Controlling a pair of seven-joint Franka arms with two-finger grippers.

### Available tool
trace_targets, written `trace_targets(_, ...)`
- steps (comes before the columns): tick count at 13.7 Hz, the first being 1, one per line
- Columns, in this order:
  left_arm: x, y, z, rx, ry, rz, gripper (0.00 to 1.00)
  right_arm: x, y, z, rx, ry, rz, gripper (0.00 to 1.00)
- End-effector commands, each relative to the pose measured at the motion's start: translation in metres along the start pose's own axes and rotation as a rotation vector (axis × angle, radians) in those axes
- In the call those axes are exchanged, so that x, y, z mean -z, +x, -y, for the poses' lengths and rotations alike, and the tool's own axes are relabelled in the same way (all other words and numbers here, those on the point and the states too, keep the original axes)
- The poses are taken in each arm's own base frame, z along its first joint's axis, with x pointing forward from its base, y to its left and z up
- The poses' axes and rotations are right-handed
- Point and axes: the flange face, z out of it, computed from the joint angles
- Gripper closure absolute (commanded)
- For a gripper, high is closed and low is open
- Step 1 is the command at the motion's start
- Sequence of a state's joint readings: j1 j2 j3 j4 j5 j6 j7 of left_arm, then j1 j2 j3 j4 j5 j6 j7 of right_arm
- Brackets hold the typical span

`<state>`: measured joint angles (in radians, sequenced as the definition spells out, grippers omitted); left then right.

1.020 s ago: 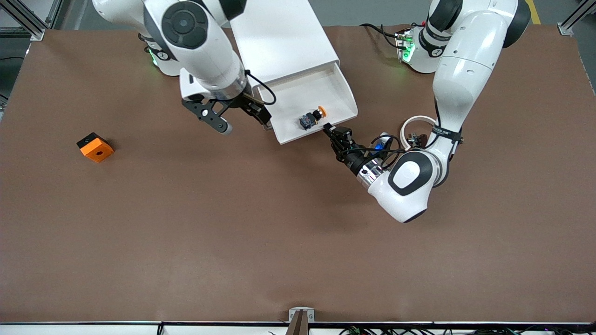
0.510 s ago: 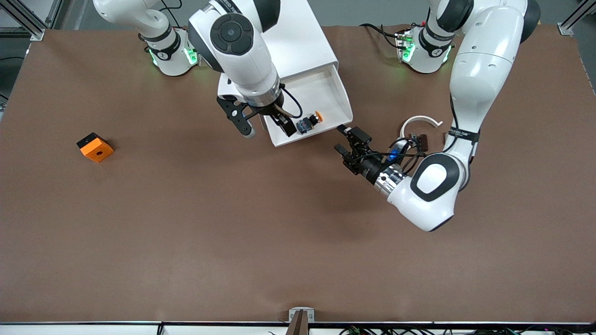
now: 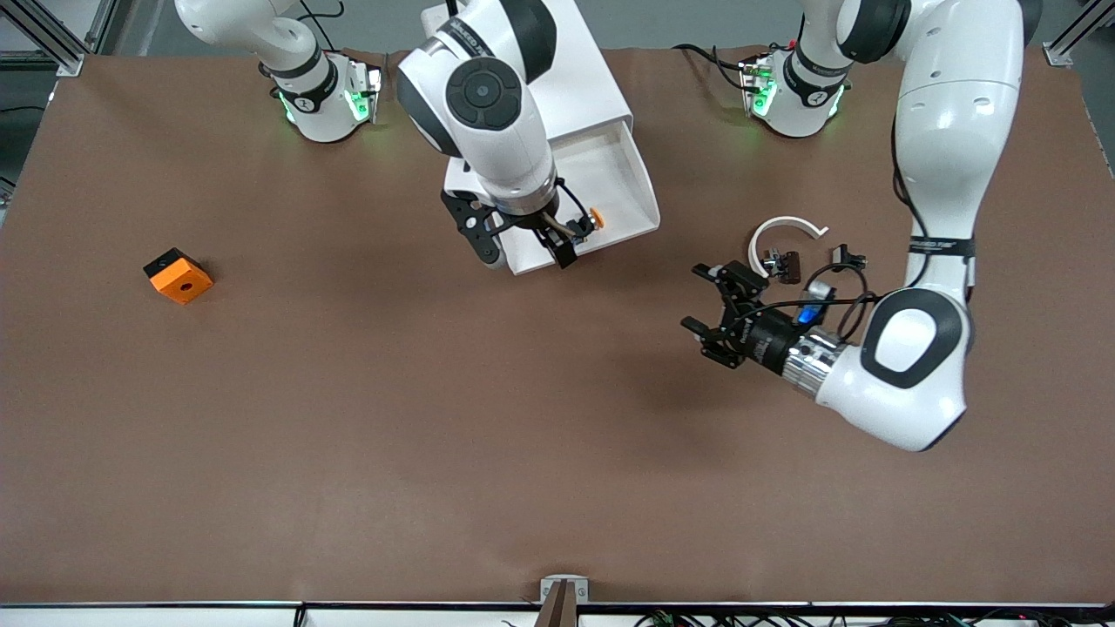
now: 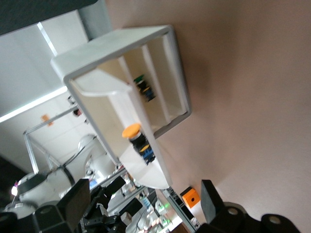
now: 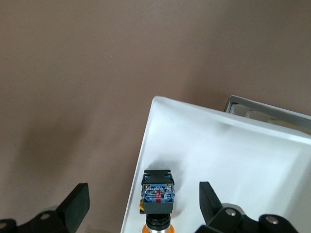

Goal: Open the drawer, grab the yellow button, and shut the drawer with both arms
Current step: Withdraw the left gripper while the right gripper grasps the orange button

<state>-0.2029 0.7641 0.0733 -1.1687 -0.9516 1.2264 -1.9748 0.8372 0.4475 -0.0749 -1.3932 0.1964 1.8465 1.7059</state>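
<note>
The drawer (image 3: 623, 187) stands pulled out of the white cabinet (image 3: 575, 74). The button (image 3: 595, 215), orange-yellow cap on a black body, lies in the tray near its front edge. My right gripper (image 3: 529, 259) is open over the drawer's front edge; in the right wrist view the button (image 5: 157, 193) lies between its spread fingers (image 5: 77, 204). My left gripper (image 3: 692, 297) is open and empty over the bare table, toward the left arm's end from the drawer. The left wrist view shows the open drawer (image 4: 146, 172) and the button (image 4: 137, 141) from a distance.
An orange square block (image 3: 179, 276) lies toward the right arm's end of the table. A white arc (image 3: 786, 225) with small black parts (image 3: 788, 263) lies next to the left arm's wrist. A second small part (image 4: 144, 88) sits in a lower drawer of the cabinet.
My right gripper has swung from beside the drawer to over the button. My left gripper has drawn back from the drawer's front and spread its fingers.
</note>
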Motion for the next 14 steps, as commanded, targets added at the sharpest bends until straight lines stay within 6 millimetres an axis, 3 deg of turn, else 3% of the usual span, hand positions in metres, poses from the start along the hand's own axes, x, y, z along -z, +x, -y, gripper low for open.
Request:
trace_targets(1,0.015,-0.001,0.028,-0.134,-0.097,-0.167,0.00,-0.017,-0.028,0.003,0.032,-0.014,0.001,0.00)
trace_targets(5,0.044,0.008,0.053,-0.408,-0.168,-0.358,0.00,-0.032,-0.035,0.002,0.040,-0.037,-0.003,0.00)
trace_targets(7,0.073,0.017,0.066,-0.587,-0.204,-0.390,0.00,-0.034,-0.035,0.002,0.035,-0.040,-0.005,0.00)
trace_targets(10,0.102,0.021,0.063,-0.699,-0.327,-0.431,0.00,-0.039,-0.032,0.003,0.032,-0.047,-0.009,0.00)
trace_targets(14,0.099,0.020,0.056,-0.870,-0.300,-0.655,0.00,-0.056,-0.034,0.005,0.037,-0.069,-0.016,0.00)
